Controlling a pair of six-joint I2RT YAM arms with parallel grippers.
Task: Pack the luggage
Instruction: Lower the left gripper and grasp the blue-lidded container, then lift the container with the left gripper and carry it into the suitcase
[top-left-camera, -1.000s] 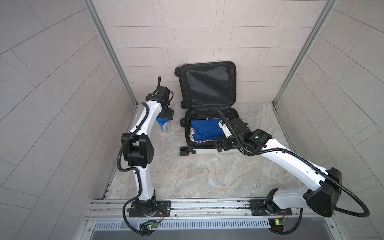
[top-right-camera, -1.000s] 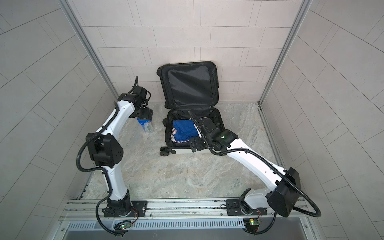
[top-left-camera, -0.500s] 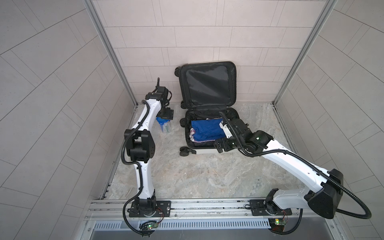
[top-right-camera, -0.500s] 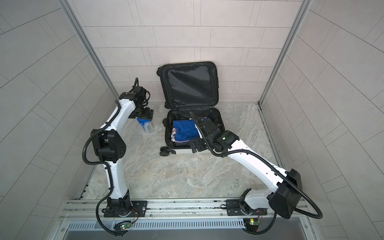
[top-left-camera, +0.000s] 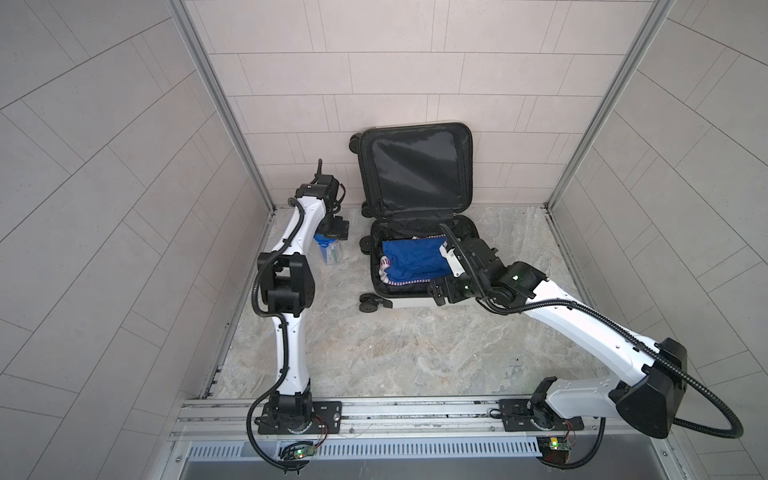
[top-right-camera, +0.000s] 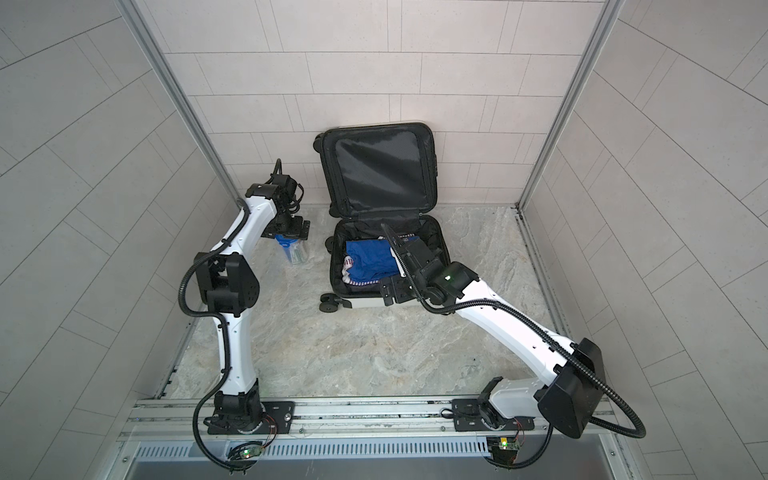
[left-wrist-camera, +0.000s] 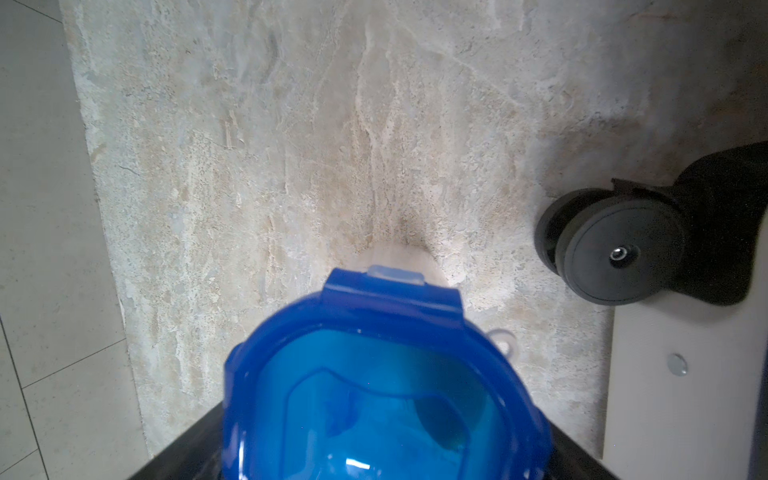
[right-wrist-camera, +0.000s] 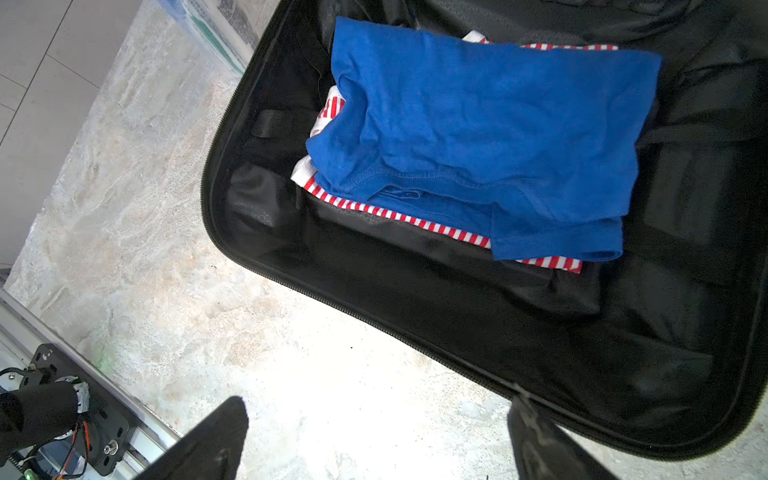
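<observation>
Plainly, the luggage (top-left-camera: 415, 174) lies open at the back of the worktop (top-left-camera: 395, 353), its lid propped upright against the rear wall so the lower shell is free for loading. In that shell a folded blue shirt (right-wrist-camera: 490, 137) sits on a red-and-white striped garment (right-wrist-camera: 415, 218), with bare black lining toward the near edge. The left pincer (top-left-camera: 335, 227), spread wide, hangs straight over the blue lid of a clear container (left-wrist-camera: 374, 395) standing just beside the luggage's left side. Whether its fingers touch the container I cannot tell, but this looks like the next thing to go in. The right pincer (right-wrist-camera: 378, 415), also spread and empty, hovers at the shell's near edge, where it could crowd the container's way in. A wheel (left-wrist-camera: 619, 249) close by leaves little room there.
</observation>
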